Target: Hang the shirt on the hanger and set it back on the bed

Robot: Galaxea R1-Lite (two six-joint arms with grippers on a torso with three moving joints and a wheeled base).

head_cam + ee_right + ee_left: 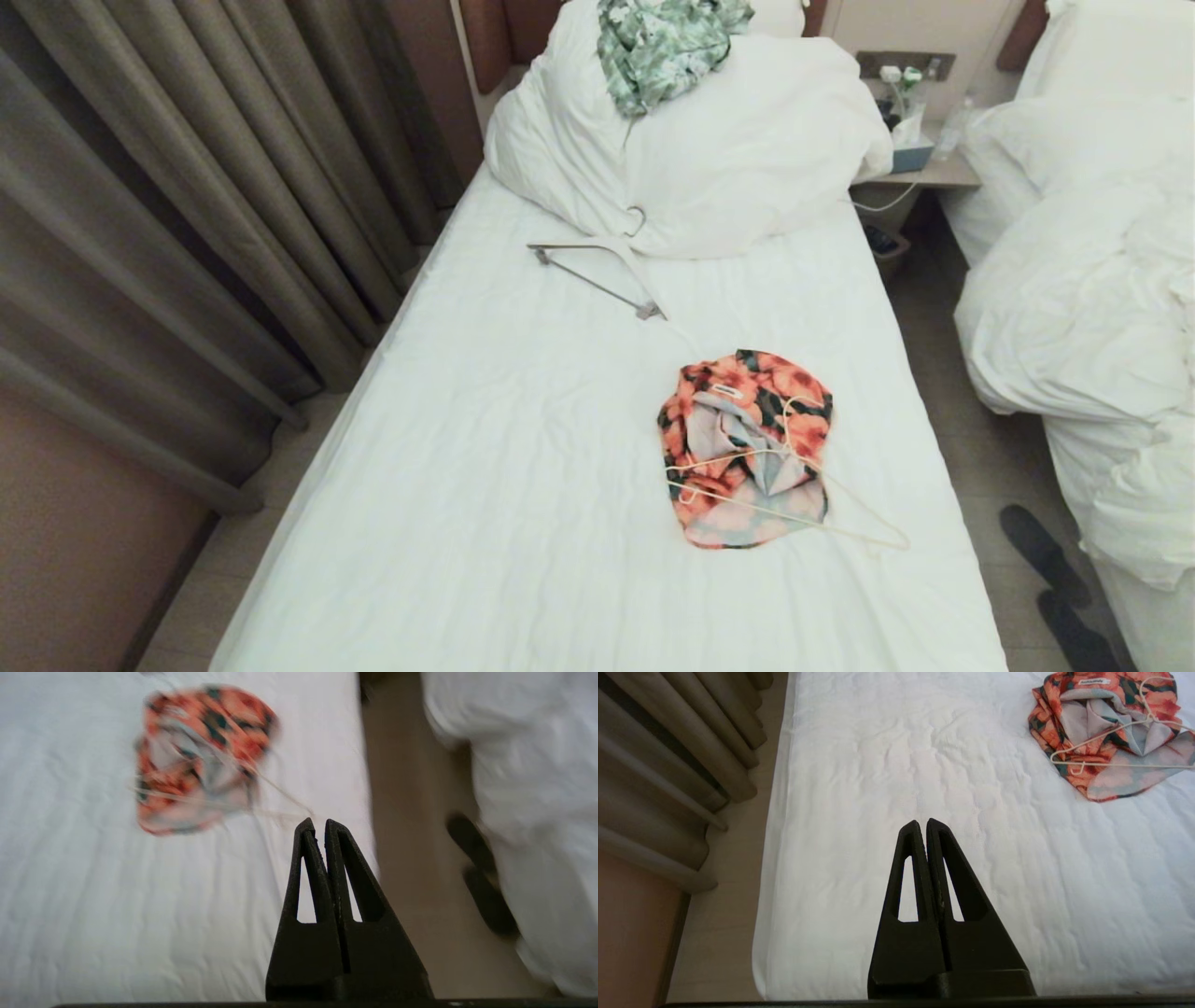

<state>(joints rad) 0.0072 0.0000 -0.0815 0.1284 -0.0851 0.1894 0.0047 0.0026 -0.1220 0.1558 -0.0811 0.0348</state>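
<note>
- Nearest in the left wrist view, the black left hand (923,823) is hanging over bare white sheet, fingers pressed together, gripping nothing.
- Black right hand (314,823) is likewise closed and empty, hovering above the bed's right edge, beside the floor strip.
- Neither arm is showing in the head view.
- Short-sleeved floral shirt, orange-pink flowers on dark green (747,439), is lying crumpled in a heap on the single bed with the smooth white sheet (523,485), right of centre, pale inside and white neck label facing up.
- Thin cream-white wire hanger (794,495) is resting across the shirt, not threaded in; one corner is sticking out onto the sheet toward the bed's right edge.
- Thicker white hanger with a grey bar (602,266) is lying further up, touching the white duvet heap (728,149).
- Green-and-white patterned cloth (663,47) is sitting atop that heap.
</note>
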